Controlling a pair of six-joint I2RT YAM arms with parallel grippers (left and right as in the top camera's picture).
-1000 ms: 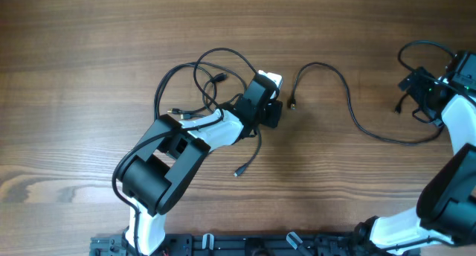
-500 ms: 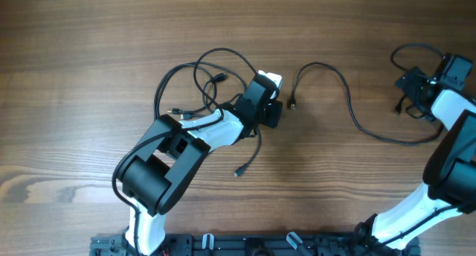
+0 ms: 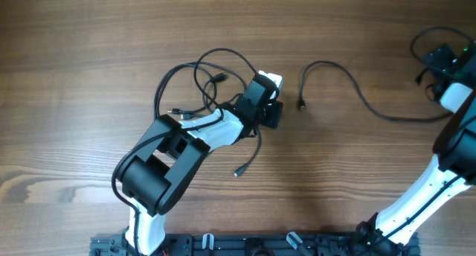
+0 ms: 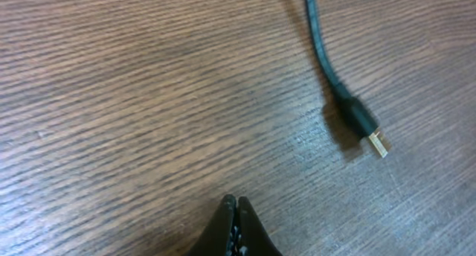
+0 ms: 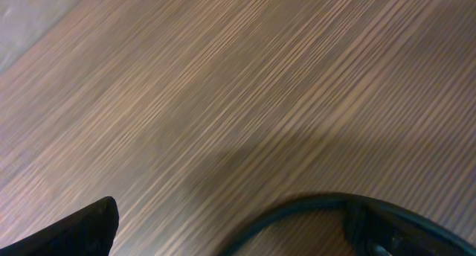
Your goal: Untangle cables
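Note:
Several thin black cables [image 3: 212, 66] lie looped together left of centre, partly under my left arm, with one plug [image 3: 238, 173] trailing toward the front. My left gripper [image 3: 272, 109] rests at the right edge of this tangle, shut with nothing between its fingers [image 4: 236, 215]. A separate cable [image 3: 349, 85] arcs rightward from its plug [image 3: 301, 105], whose gold tip [image 4: 379, 145] shows ahead of the left fingers. It runs to my right gripper [image 3: 445, 61] at the far right edge. That right gripper [image 5: 234, 215] stands wide open, the cable [image 5: 297, 211] curving up against its right finger [image 5: 387, 234].
Bare wooden tabletop [image 3: 89, 48] spreads around the cables. The arm bases and a black rail [image 3: 245, 245] line the front edge. The right arm's own thicker wiring [image 3: 428, 40] loops near the table's right edge.
My right gripper has swung farther right and back, dragging the separate cable with it. Its plug has slid slightly right. The left arm and the tangle have not moved.

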